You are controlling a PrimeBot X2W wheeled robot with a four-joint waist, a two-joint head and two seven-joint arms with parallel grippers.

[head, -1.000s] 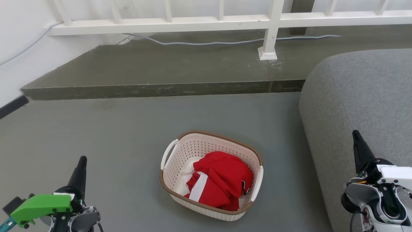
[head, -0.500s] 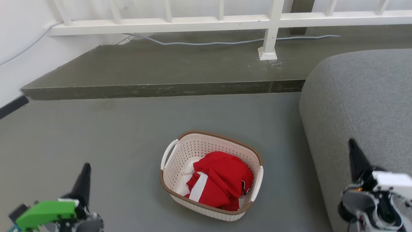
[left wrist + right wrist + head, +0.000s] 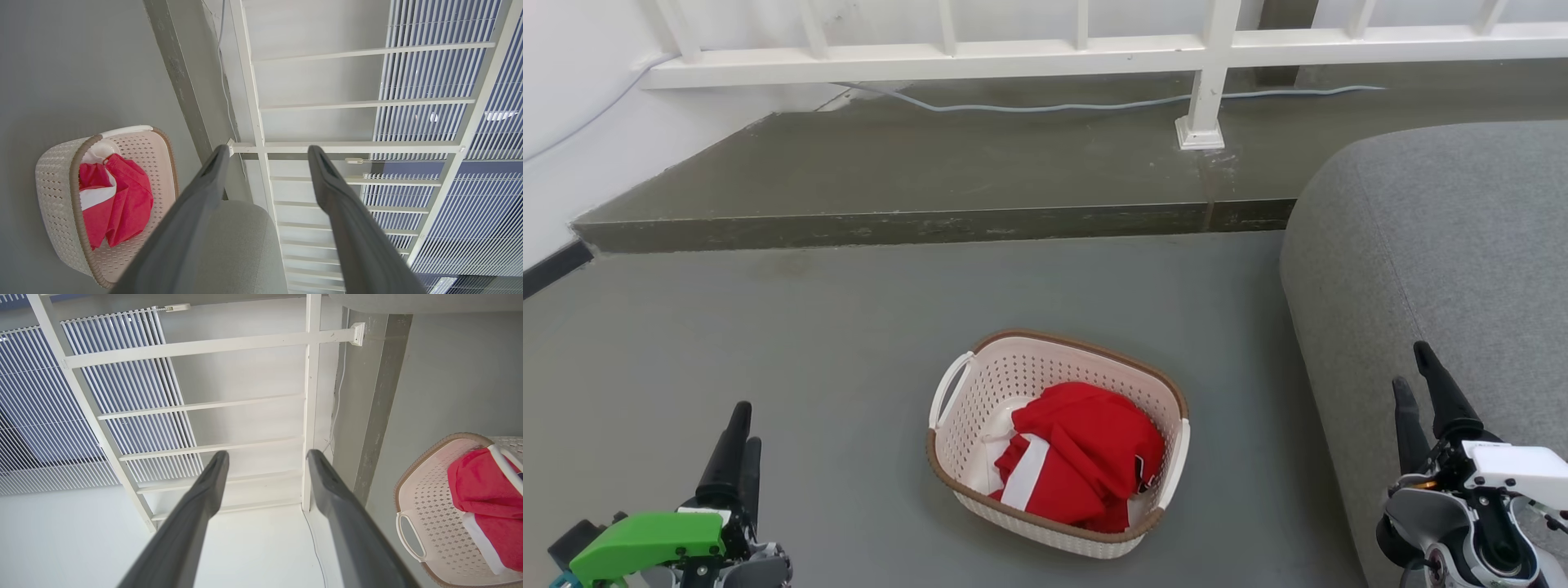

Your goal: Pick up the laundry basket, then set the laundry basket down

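Note:
The laundry basket (image 3: 1013,377) stands on the grey floor between my two grippers, cream-white and perforated with a brown rim and white side handles. A red garment with a white stripe (image 3: 1086,457) lies inside it. My left gripper (image 3: 747,425) hovers at the lower left, well apart from the basket, open and holding nothing. My right gripper (image 3: 1409,365) is at the lower right in front of the sofa, also open and holding nothing. The left wrist view has the laundry basket (image 3: 53,188) left of the left gripper (image 3: 268,149). The right wrist view has the laundry basket (image 3: 429,506) right of the right gripper (image 3: 267,453).
A large grey sofa (image 3: 1445,245) fills the right side, close to the basket. A raised dark step (image 3: 931,224) crosses the floor behind the basket, with a white railing (image 3: 1013,57) and a grey cable (image 3: 1054,106) on it. A white wall rises at far left.
Both grippers sit slightly lower in the head view than a second ago. Each now shows two separate fingers where one showed before. The basket has not moved.

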